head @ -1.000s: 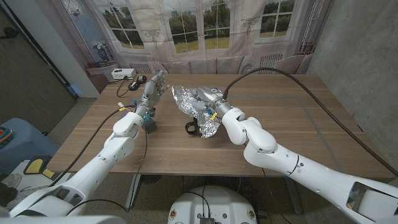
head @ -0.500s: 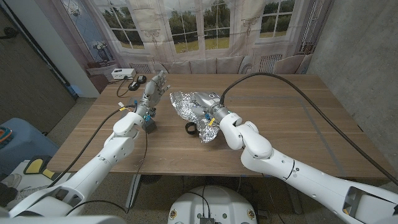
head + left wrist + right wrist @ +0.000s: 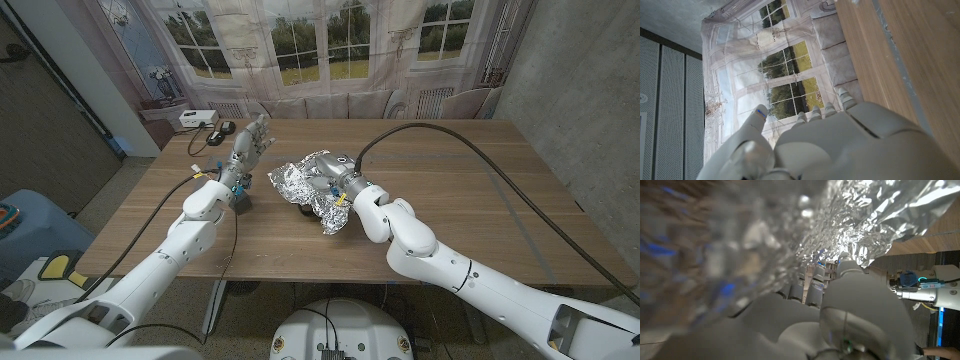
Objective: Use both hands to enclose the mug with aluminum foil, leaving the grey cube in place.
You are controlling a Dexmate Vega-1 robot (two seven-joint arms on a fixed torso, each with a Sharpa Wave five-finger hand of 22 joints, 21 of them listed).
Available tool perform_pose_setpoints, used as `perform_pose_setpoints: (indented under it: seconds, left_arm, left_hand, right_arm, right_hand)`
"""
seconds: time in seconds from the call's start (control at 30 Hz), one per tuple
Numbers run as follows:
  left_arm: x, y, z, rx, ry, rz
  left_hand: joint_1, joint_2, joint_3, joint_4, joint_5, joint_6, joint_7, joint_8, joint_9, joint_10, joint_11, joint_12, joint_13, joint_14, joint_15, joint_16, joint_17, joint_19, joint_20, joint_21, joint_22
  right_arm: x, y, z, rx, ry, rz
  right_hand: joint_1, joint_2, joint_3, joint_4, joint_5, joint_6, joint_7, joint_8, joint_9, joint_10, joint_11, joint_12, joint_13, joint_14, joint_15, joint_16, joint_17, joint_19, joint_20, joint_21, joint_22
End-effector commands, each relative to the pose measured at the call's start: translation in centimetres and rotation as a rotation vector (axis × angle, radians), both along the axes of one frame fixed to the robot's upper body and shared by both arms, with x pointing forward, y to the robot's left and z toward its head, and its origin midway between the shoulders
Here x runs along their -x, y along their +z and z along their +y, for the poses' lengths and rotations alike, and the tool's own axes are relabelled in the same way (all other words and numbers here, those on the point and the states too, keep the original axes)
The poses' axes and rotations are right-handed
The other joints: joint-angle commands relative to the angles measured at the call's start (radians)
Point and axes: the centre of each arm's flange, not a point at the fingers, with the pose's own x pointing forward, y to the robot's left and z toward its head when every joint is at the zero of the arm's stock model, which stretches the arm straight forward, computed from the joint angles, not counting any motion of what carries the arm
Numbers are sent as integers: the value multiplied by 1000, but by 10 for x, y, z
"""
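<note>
At mid-table we see the right hand (image 3: 335, 178) buried in crumpled aluminum foil (image 3: 300, 183), gripping the sheet, which bunches over the spot where the mug sits; the mug itself is hidden from us. The left hand (image 3: 248, 143) stands raised beside the foil, apart from it, fingers spread and holding nothing. The grey cube (image 3: 242, 203) rests on the wooden table (image 3: 480, 190) by the left wrist.
</note>
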Motion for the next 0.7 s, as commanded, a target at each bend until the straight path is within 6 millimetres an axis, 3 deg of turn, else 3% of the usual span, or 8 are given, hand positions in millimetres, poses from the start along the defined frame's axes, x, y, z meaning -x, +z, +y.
perform_pose_setpoints:
  seconds: [0.03,0.1,0.2,0.27,0.37,0.5,0.53,0.7]
  left_arm:
    - [-4,5,-6,-10,-7,1]
    - [-4,5,-7,-10,-8,1]
    - [-4,6,-7,-12,-8,1]
    - [-4,7,-7,-14,-8,0]
    - [-4,8,-7,-18,-10,-1]
    - [-5,9,-7,-22,-10,1]
    - [-6,10,-8,-25,-11,2]
    - [-8,12,-11,-33,-22,3]
  left_hand:
    - [-7,3,-2,3,9,-6,-2,1,2,-4,3,-1,2,-24,3,0,4,6,4,-1,3]
    - [-7,4,-1,3,9,-7,-2,1,3,-4,4,-1,2,-24,3,0,4,6,4,-1,3]
    - [-6,5,-1,2,9,-6,-2,1,3,-5,2,-1,2,-24,3,0,3,6,4,-1,3]
    - [-6,5,-1,2,9,-6,-1,1,3,-4,2,-1,2,-24,3,0,3,6,4,-1,3]
    - [-5,6,0,2,9,-7,-1,1,3,-5,2,-1,2,-23,3,0,3,7,4,-1,3]
    - [-4,7,1,1,9,-7,-1,1,3,-6,1,-1,2,-23,3,0,3,8,4,-1,3]
    - [-4,7,1,1,9,-8,-1,1,3,-6,1,-1,2,-22,3,0,3,8,4,-1,3]
    - [-3,9,2,0,9,-9,-1,0,3,-6,2,-2,2,-22,2,0,3,9,4,-1,3]
  right_arm:
    - [-11,-14,-9,-60,11,158]
    - [-12,-17,-11,-67,6,170]
    - [-13,-22,-14,-73,0,186]
    - [-15,-26,-18,-71,-5,202]
    - [-14,-36,-24,-70,-22,185]
    - [-10,-51,-29,-66,-40,132]
    - [-9,-54,-30,-70,-36,121]
    - [-10,-61,-33,-92,-17,129]
  right_hand:
    - [-123,55,-8,91,-1,-55,-13,-10,2,-47,4,-41,-3,-72,4,-39,-1,-125,64,-65,-1]
    - [-166,64,-1,129,2,-80,-14,-12,1,-67,14,-57,-5,-102,17,-53,-1,-181,75,-95,-2]
    - [-248,66,18,185,10,-123,-36,-13,-1,-104,2,-85,-8,-163,28,-82,2,-298,57,-156,-1]
    - [-290,65,26,195,14,-145,-47,-13,-2,-129,-5,-98,-10,-195,34,-96,4,-354,67,-185,0]
    - [-362,53,28,196,19,-194,-63,-17,-5,-180,-10,-118,-14,-271,40,-131,4,-443,45,-233,-1]
    - [-418,27,39,169,28,-327,-105,-24,-13,-337,-59,-141,-27,-422,25,-191,-21,-576,14,-287,-4]
    - [-420,20,41,160,29,-370,-116,-27,-14,-387,-85,-144,-30,-464,17,-198,-30,-619,-3,-294,-5]
    - [-411,-12,39,127,29,-499,-136,-30,-15,-543,-126,-149,-41,-570,17,-198,-59,-663,-21,-286,-6]
